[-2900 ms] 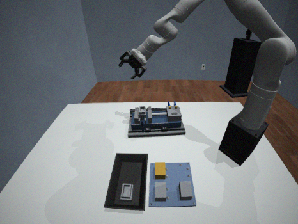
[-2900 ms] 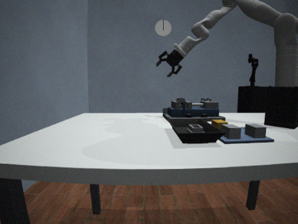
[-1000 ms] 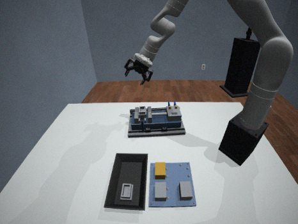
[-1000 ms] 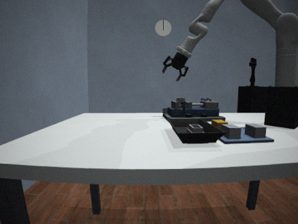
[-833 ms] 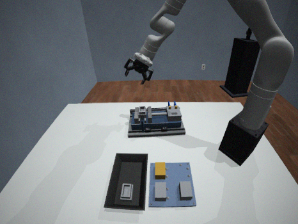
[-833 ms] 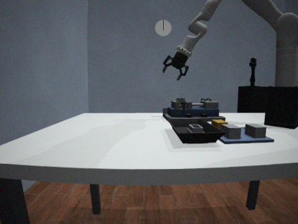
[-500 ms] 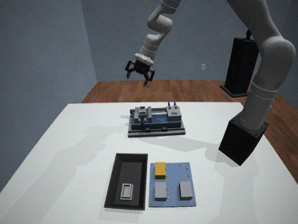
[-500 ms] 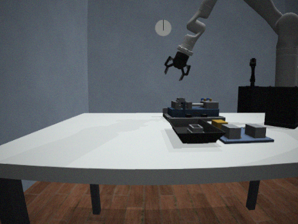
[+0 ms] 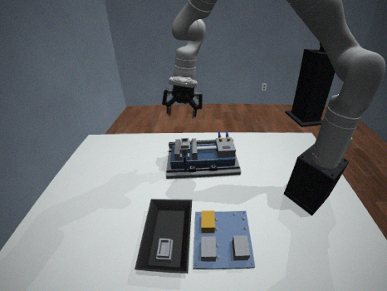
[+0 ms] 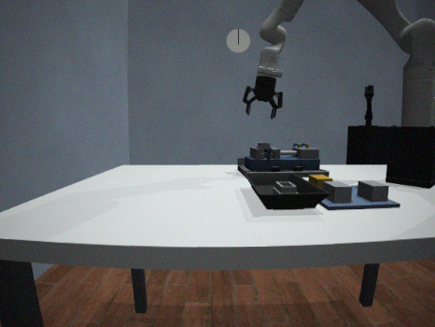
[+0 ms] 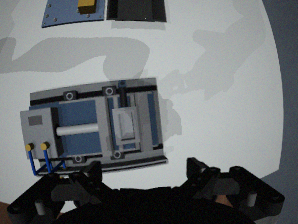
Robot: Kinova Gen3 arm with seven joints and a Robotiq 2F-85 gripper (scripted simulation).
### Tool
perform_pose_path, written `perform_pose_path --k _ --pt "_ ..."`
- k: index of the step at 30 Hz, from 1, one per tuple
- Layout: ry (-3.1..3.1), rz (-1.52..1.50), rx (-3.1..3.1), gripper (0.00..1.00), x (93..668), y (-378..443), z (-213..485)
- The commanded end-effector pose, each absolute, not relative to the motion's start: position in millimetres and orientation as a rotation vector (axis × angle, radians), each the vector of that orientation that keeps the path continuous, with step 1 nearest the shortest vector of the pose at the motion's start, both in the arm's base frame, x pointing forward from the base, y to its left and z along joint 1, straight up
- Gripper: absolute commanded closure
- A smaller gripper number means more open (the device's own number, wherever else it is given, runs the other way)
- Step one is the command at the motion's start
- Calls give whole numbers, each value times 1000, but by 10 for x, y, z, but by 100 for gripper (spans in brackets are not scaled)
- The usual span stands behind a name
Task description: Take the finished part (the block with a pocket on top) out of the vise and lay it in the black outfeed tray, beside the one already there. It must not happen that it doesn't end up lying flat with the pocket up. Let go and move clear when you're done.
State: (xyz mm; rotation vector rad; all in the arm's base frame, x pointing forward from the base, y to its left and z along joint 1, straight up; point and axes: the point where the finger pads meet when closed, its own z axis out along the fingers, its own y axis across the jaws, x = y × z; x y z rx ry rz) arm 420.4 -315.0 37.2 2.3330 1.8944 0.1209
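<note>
Black gripper, spread wide, above the vise

My gripper [image 9: 181,114] [image 10: 260,113] [image 11: 144,169] — one, black, two-fingered. Condition: fingers spread apart, nothing between them. Position: in the air over the vise, well apart from it, fingertips pointing down.

Vise [image 9: 226,148] [image 10: 308,153] [image 11: 39,132] — one, blue and grey, on a grey base plate, standing on the white table [image 9: 112,166] [image 10: 140,201] [image 11: 215,115]. Two blue levers with yellow ends rise from its end block.

Finished part [image 9: 185,142] [image 10: 264,146] [image 11: 126,125] — one, grey, pocket facing up. It sits between the vise's jaws, out of my fingers' reach.

Outfeed tray [image 9: 143,234] [image 10: 294,202] [image 11: 136,11] — one, black, with sloping walls, on the table. Contents: one grey pocketed part [image 9: 164,249] [image 10: 285,187], lying flat, pocket up, toward the tray end away from the vise.

Blue board [image 9: 226,234] [image 10: 369,204] [image 11: 60,12] — one, just beside the tray, studded with small pins. It carries a yellow block [image 9: 208,221] [image 10: 320,179] [image 11: 87,5] and two plain grey blocks: the first [image 9: 208,248] [image 10: 338,191] on the tray side, the second [image 9: 241,247] [image 10: 373,191] on the far side from the tray.

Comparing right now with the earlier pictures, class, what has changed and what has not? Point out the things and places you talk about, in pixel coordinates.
The gripper [image 9: 181,113] [image 10: 260,113] [image 11: 144,169] has swung from a slant to pointing nearly straight down, above the vise [image 9: 203,160] [image 10: 282,163] [image 11: 80,112]. It took hold of nothing and let go of nothing. The vise, finished part [image 9: 185,143] [image 11: 125,125] and outfeed tray [image 9: 145,237] [image 10: 291,202] [image 11: 136,12] stayed put.
</note>
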Motion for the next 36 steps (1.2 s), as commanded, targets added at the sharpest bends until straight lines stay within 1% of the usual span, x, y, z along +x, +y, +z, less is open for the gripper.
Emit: perform_pose_path --k 1,10,20,21,36 --pt "1969 87 2324 0 4271 -2995 295" --pt "2069 16 2349 0 4194 -2825 209" --pt "2081 6 2352 0 4183 -2807 201" --pt "2081 6 2352 100 4183 -2807 201" --pt "2081 6 2352 100 4183 -2807 201"
